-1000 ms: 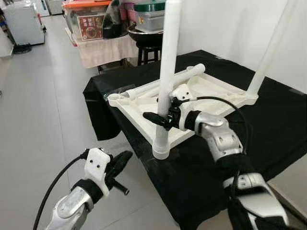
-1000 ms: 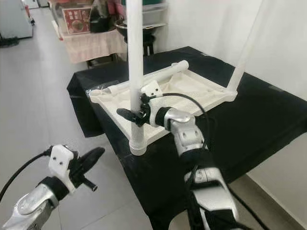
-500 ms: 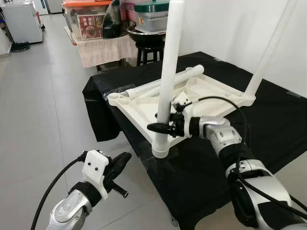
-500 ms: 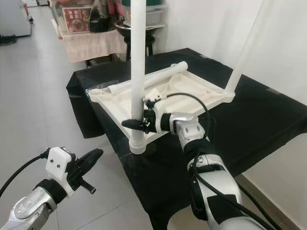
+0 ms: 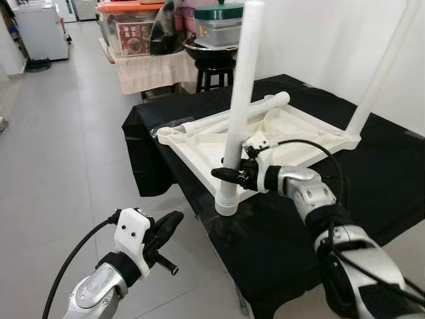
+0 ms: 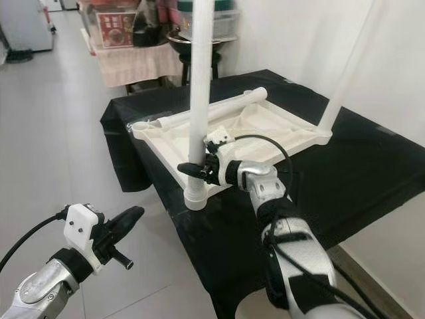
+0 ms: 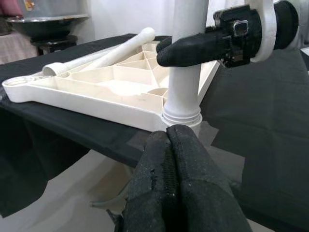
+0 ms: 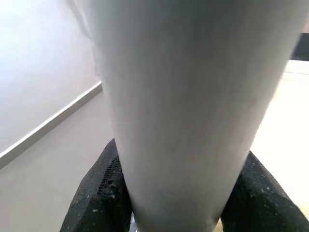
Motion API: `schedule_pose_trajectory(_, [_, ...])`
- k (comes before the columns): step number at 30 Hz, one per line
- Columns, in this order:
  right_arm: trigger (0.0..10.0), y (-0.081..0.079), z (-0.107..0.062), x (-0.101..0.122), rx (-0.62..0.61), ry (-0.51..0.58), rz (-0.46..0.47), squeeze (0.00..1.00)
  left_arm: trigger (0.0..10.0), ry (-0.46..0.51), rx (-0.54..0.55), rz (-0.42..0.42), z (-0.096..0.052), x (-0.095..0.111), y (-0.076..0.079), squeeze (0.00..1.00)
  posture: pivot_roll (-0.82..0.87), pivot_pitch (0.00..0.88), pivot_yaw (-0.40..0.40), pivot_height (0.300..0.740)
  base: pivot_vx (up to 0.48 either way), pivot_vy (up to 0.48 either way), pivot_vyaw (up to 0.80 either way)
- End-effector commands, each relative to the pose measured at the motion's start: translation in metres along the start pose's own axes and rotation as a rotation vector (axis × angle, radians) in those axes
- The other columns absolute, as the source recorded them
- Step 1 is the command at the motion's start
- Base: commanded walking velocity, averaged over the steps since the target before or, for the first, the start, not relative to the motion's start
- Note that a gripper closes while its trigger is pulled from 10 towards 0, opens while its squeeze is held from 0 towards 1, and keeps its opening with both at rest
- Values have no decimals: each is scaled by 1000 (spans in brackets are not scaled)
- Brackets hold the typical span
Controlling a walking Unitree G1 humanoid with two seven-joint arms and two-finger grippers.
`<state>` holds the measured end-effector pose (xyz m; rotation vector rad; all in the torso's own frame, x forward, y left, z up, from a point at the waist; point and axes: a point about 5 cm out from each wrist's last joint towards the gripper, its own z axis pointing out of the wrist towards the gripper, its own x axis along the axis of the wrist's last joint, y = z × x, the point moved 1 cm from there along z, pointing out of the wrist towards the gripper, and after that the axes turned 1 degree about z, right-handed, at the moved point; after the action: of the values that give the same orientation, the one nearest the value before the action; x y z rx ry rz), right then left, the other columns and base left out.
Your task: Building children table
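Right pincer [image 5: 229,175]: clamped round the near leg [image 5: 238,113], low on it, one black finger on each side, just above the socket
Near leg: white tube, upright, seated in the near corner socket [image 5: 226,204] of the tabletop [image 5: 219,143]
Tabletop: white, upside down with its ribbed underside up, lying on the counter [image 5: 372,153], its near corner at the counter's front edge
Far leg [image 5: 378,73]: upright in the tabletop's right corner
Loose leg [image 5: 219,119]: lying flat along the tabletop's far edge
Counter: draped in black cloth
Left pincer [image 5: 161,232]: fingers pressed together, holding nothing, hanging over the floor [image 5: 60,146] well in front of the counter
Behind: a stool [image 5: 214,72] and a cloth-covered stand with storage boxes [image 5: 133,30]
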<state>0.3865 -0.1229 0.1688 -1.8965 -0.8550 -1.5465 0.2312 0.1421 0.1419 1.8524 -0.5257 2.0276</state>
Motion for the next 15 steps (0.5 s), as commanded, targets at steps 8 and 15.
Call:
schedule_pose_trajectory(8, [0,-36,2,-28,-551,-16,115,0,10000,1,-1,-11,2,-2,-2,0,-13,0,-13,740,0,0,0])
schedule_pose_trajectory(15, [5882,-26,7,-28,-578,-18,106,0,10000,1,1,-15,4,-3,-2,0,-10,0,-23,740,0,0,0])
